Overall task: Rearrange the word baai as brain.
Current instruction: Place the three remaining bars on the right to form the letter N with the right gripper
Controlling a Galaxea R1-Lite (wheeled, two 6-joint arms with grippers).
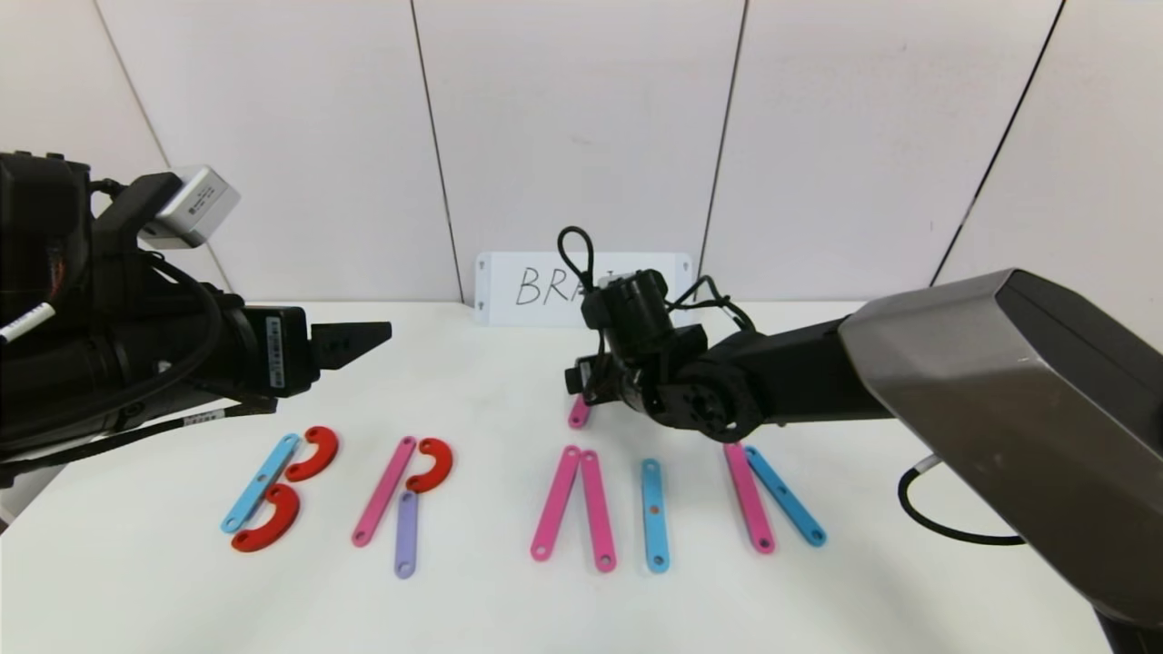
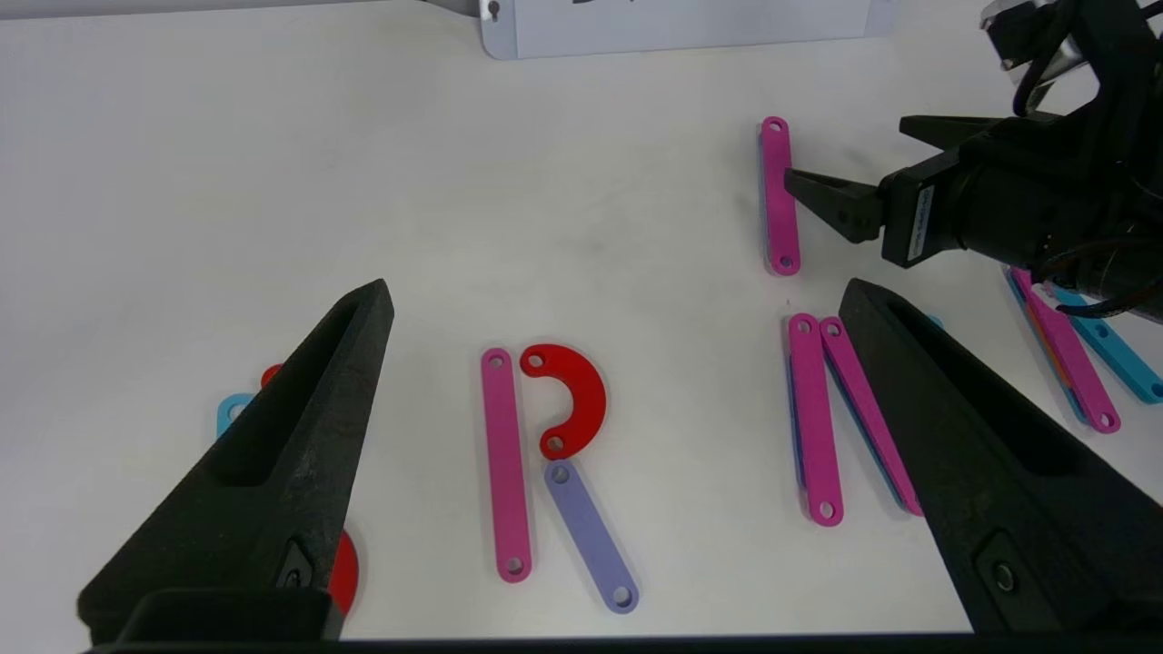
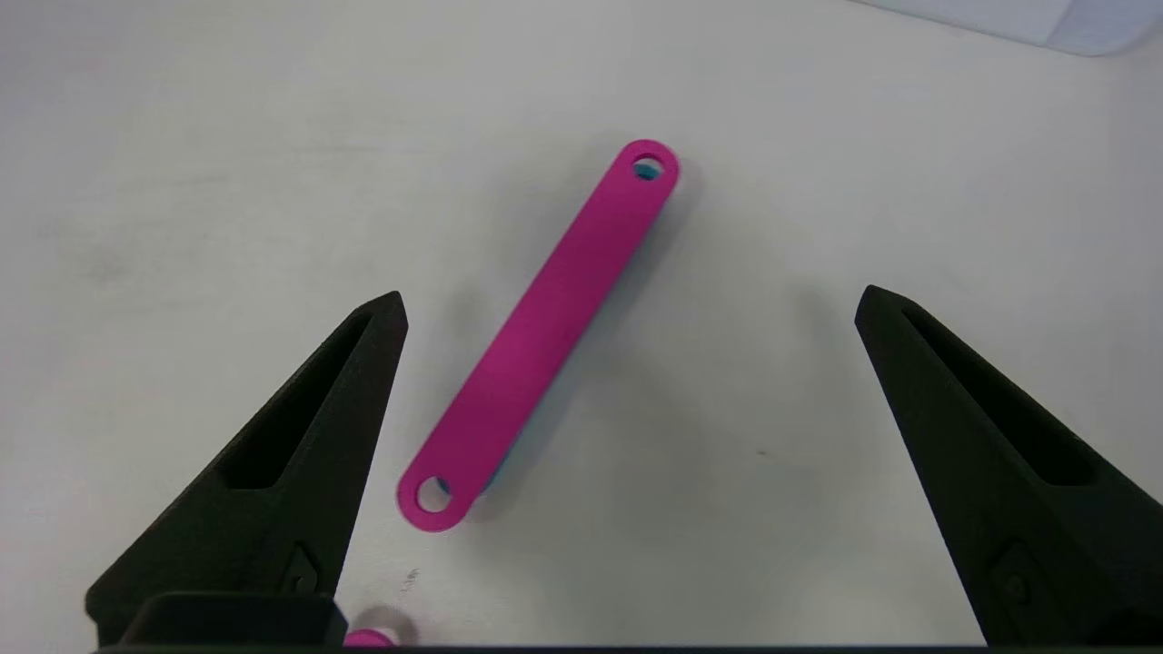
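The left gripper (image 1: 363, 338) hangs spread and empty at ten o'clock over the B (image 1: 277, 490) and R (image 1: 400, 500). The right gripper (image 3: 627, 309), also spread, brackets a loose pink strip (image 3: 545, 331) at twelve o'clock, probably destined for the unfinished N (image 1: 772, 495).

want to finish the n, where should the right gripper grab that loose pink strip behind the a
Probably the middle of the pink strip, coming straight down from above with the open right gripper, a finger on each long edge. It lies flat on the table, long and narrow with holes at both ends, so only its width offers a pinch, likely after turning the wrist.
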